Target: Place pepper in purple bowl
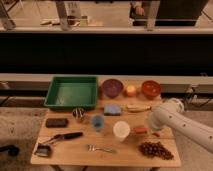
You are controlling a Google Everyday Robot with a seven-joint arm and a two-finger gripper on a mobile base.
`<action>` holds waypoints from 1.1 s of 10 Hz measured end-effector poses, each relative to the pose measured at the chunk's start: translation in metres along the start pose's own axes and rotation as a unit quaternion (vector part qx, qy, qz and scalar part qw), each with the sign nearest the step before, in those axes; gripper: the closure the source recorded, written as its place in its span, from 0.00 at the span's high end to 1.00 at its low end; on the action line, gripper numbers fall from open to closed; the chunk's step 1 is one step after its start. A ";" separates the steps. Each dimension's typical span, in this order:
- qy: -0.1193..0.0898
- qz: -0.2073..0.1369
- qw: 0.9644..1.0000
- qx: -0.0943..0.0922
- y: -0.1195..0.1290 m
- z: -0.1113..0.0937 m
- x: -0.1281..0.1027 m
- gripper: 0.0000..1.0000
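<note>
The pepper (140,130) is a small red-orange piece lying on the wooden table (75,152), just right of a white cup. The purple bowl (112,87) stands at the table's back, right of the green tray. My white arm (177,122) reaches in from the right. My gripper (149,129) is at its end, low over the table and right next to the pepper on its right side. It does not touch the pepper.
A green tray (72,92) stands at the back left. An orange fruit (131,90) and an orange-red bowl (150,89) stand right of the purple bowl. Banana (138,107), blue sponge (113,109), white cup (121,130), blue cup (98,121), grapes (155,149) and fork (100,148) lie around.
</note>
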 end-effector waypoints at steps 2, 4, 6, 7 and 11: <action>-0.005 0.002 1.000 -0.004 0.001 0.002 0.001 0.12; -0.005 0.000 1.000 -0.005 0.001 0.003 0.001 0.03; -0.003 -0.002 1.000 -0.004 0.000 0.001 0.001 0.03; -0.004 -0.002 1.000 -0.005 0.000 0.001 0.000 0.03; -0.011 -0.008 1.000 0.007 0.000 -0.012 -0.007 0.03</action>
